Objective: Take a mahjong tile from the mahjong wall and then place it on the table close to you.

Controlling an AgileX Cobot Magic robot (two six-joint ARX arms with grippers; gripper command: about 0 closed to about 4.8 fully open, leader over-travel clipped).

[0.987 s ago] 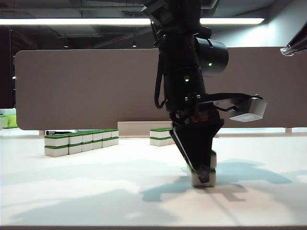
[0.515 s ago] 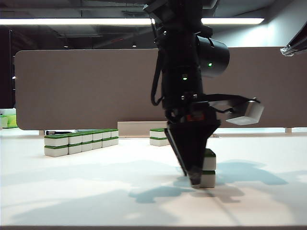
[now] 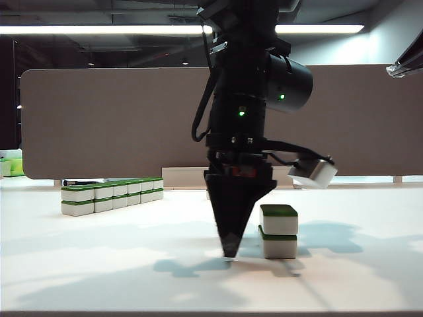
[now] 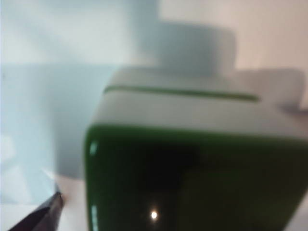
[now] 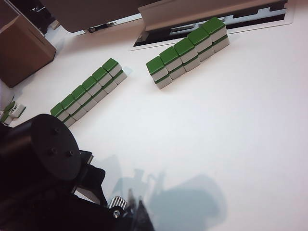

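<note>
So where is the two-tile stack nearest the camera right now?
In the exterior view the two-tile stack stands on the table right of centre, just right of the left gripper, whose tip is beside it, not on it; the mahjong wall lies far back left.

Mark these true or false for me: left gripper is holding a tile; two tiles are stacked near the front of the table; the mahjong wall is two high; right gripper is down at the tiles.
1. The left gripper holds a tile. False: it stands beside the two-tile stack, tips apart from it.
2. A two-tile stack stands on the table near the front. True.
3. The mahjong wall is two high. True.
4. The right gripper is at the tiles. False: it shows in no view.
</note>
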